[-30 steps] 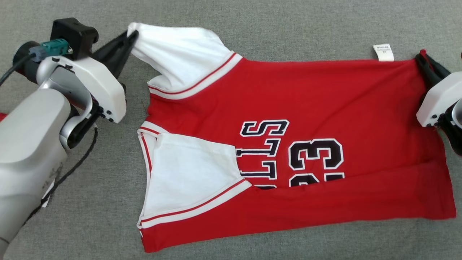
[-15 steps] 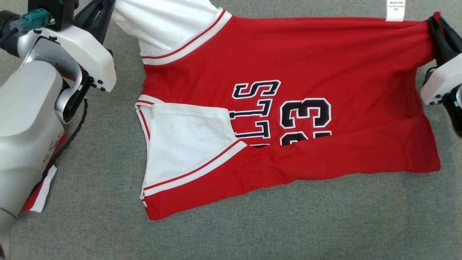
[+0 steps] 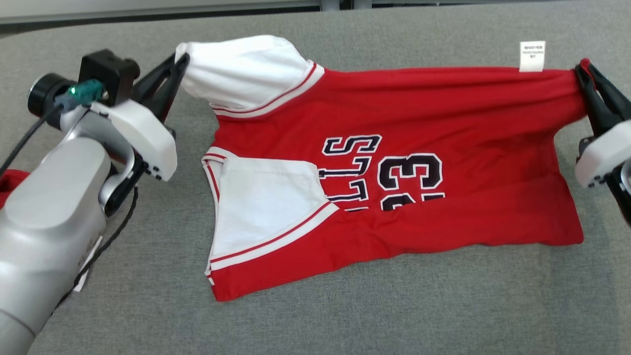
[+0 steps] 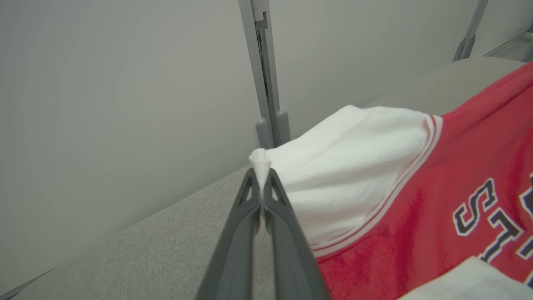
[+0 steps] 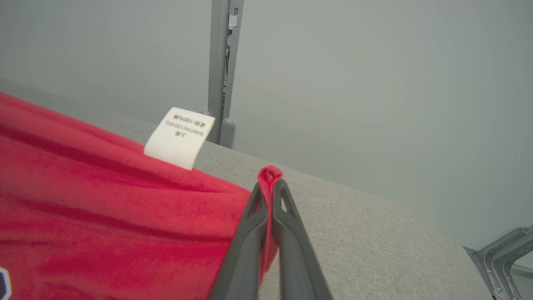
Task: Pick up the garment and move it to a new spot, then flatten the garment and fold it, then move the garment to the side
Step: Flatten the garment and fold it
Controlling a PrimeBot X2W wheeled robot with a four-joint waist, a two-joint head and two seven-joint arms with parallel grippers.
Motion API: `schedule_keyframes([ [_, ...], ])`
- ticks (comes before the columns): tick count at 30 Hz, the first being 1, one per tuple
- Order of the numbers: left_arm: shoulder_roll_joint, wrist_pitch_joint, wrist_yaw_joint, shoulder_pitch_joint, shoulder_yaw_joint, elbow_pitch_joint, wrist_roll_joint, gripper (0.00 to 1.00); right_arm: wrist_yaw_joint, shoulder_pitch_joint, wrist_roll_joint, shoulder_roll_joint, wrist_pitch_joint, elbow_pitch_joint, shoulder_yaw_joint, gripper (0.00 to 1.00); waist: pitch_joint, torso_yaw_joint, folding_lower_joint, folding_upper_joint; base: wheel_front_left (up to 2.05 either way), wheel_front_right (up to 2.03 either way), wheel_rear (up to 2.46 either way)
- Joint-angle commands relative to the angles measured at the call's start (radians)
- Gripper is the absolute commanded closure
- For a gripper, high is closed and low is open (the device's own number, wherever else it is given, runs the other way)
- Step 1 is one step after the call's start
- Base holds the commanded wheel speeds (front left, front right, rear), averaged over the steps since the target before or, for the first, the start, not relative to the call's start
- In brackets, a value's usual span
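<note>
Red basketball jersey with white sleeves hangs lengthwise left-right over grey fabric surface; left gripper clamps far sleeve tip, right gripper clamps far hem corner.

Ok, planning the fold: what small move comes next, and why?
Probably draw both toward the robot, folding the far edge over: left gripper pinches the white sleeve, right gripper the red hem corner; the near half of the jersey lies flat.

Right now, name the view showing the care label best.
Right wrist view: the care label is close, print visible, on the jersey edge. The head view shows it small, print unreadable.
</note>
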Motion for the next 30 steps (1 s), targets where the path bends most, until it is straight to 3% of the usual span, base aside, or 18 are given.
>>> schedule_keyframes([
  [1, 0.019, -0.005, 0.013, 0.035, -0.002, -0.03, -0.002, 1.0, -0.002, 0.066, -0.002, 0.005, -0.005, -0.02, -0.026, 1.0, -0.029, 0.01, 0.0, 0.0, 0.0, 0.0, 0.0],
  [4, 0.039, 0.0, 0.025, 0.081, -0.009, -0.084, -0.007, 1.0, -0.002, 0.12, -0.001, -0.003, -0.005, -0.043, -0.079, 1.0, -0.051, 0.017, 0.0, 0.0, 0.0, 0.0, 0.0],
  [6, 0.082, 0.03, 0.048, 0.147, -0.028, -0.178, -0.013, 1.0, -0.003, 0.206, -0.014, -0.013, -0.005, -0.06, -0.115, 1.0, -0.081, 0.03, 0.0, 0.0, 0.0, 0.0, 0.0],
  [12, 0.163, 0.099, 0.104, 0.264, -0.061, -0.36, -0.027, 1.0, -0.003, 0.311, 0.002, -0.035, -0.005, -0.091, -0.132, 1.0, -0.119, 0.048, 0.0, 0.0, 0.0, 0.0, 0.0],
  [21, 0.261, 0.217, 0.156, 0.437, -0.122, -0.597, -0.093, 1.0, -0.003, 0.417, 0.125, -0.088, 0.038, -0.148, -0.021, 1.0, -0.16, 0.052, 0.0, 0.0, 0.0, 0.0, 0.0],
  [30, 0.255, 0.242, 0.18, 0.482, -0.166, -0.612, -0.076, 1.0, -0.003, 0.433, 0.212, -0.159, 0.115, -0.205, 0.104, 1.0, -0.175, 0.026, 0.0, 0.0, 0.0, 0.0, 0.0],
])
